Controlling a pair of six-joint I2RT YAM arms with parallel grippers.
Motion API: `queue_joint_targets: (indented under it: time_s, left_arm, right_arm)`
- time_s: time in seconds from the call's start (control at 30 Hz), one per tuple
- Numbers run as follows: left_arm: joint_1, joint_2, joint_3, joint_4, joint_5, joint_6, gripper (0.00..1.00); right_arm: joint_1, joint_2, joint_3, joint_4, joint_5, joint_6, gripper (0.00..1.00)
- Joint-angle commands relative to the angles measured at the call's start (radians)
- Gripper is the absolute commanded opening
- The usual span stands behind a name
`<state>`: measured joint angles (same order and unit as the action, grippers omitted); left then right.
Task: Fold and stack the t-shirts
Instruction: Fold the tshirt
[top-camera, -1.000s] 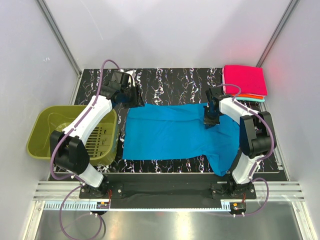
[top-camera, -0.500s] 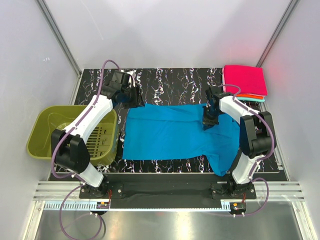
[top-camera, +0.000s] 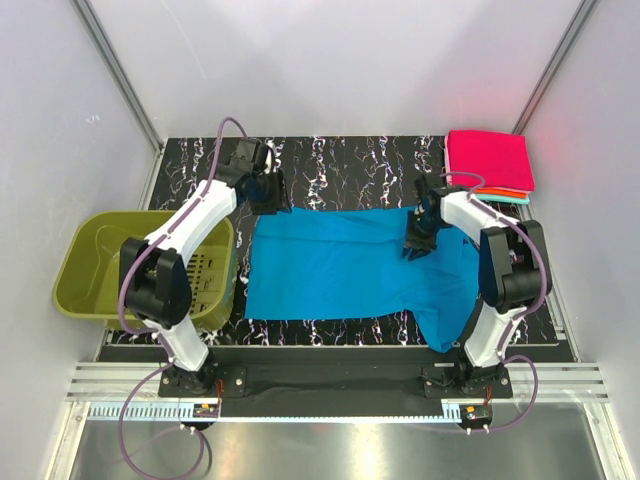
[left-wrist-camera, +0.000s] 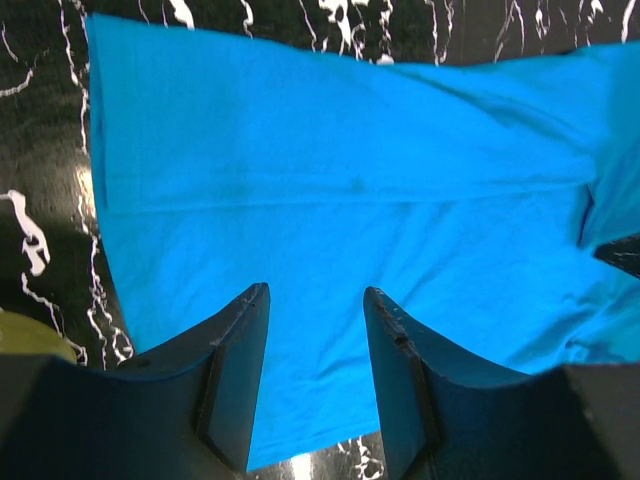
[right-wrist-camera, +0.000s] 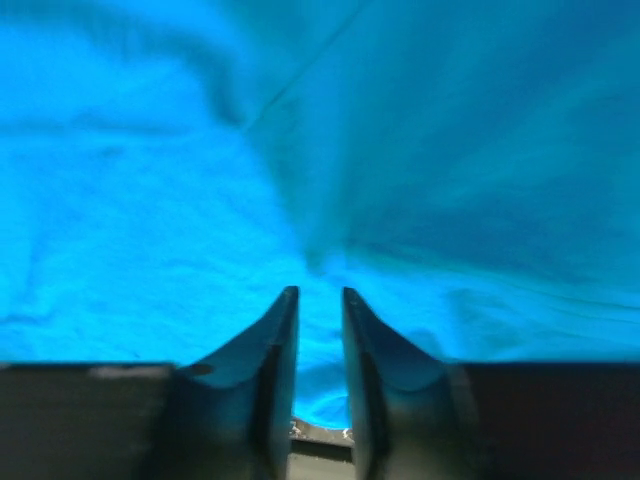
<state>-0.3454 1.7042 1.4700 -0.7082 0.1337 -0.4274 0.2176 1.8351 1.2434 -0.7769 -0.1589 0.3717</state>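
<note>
The green basket (top-camera: 80, 262) sits at the table's (top-camera: 350, 160) left edge, its slotted floor in plain view. Far right, a folded stack (top-camera: 488, 160) lies with a pink shirt on top. The blue shirt (top-camera: 340, 265) lies spread flat mid-table, one sleeve trailing toward the right arm's base. The left gripper (top-camera: 272, 192) hangs by the shirt's far left corner, fingers partly open and apart from the cloth. The right gripper (top-camera: 414, 245) is down on the shirt's right shoulder, fingers pressed nearly together, but opening, with no fabric between them.
</note>
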Motion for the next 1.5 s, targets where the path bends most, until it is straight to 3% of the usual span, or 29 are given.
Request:
queue_joint_targets:
  time_s: [0.0, 0.23, 0.53, 0.73, 1.07, 1.1, 1.27, 1.33, 1.47]
  left_arm:
    - [-0.001, 0.026, 0.072, 0.012, -0.029, -0.016, 0.47]
    - [-0.040, 0.153, 0.147, -0.014, -0.060, -0.007, 0.43]
    - [-0.040, 0.308, 0.214, -0.025, -0.137, -0.001, 0.41]
    - [-0.037, 0.403, 0.263, -0.050, -0.213, -0.002, 0.41]
    - [-0.038, 0.442, 0.211, -0.059, -0.261, -0.051, 0.41]
    - [-0.037, 0.439, 0.207, -0.059, -0.264, -0.056, 0.41]
    - [-0.038, 0.426, 0.182, -0.057, -0.282, -0.097, 0.41]
    - [-0.037, 0.422, 0.181, -0.059, -0.283, -0.120, 0.41]
    - [-0.038, 0.416, 0.162, -0.048, -0.267, -0.174, 0.41]
  right_arm:
    - [-0.098, -0.091, 0.022, 0.042, 0.068, 0.012, 0.33]
    - [-0.313, -0.097, 0.027, 0.180, -0.016, -0.039, 0.42]
    - [-0.466, -0.028, 0.036, 0.339, -0.077, -0.050, 0.42]
    - [-0.517, 0.036, 0.057, 0.364, -0.123, -0.059, 0.40]
    - [-0.538, 0.130, 0.051, 0.422, -0.171, -0.063, 0.39]
    - [-0.540, 0.136, 0.048, 0.432, -0.175, -0.056, 0.38]
    - [-0.566, 0.081, -0.027, 0.487, -0.084, 0.062, 0.05]
    - [-0.584, 0.029, -0.096, 0.539, -0.059, 0.151, 0.00]
    - [-0.584, -0.059, -0.218, 0.611, 0.028, 0.294, 0.00]
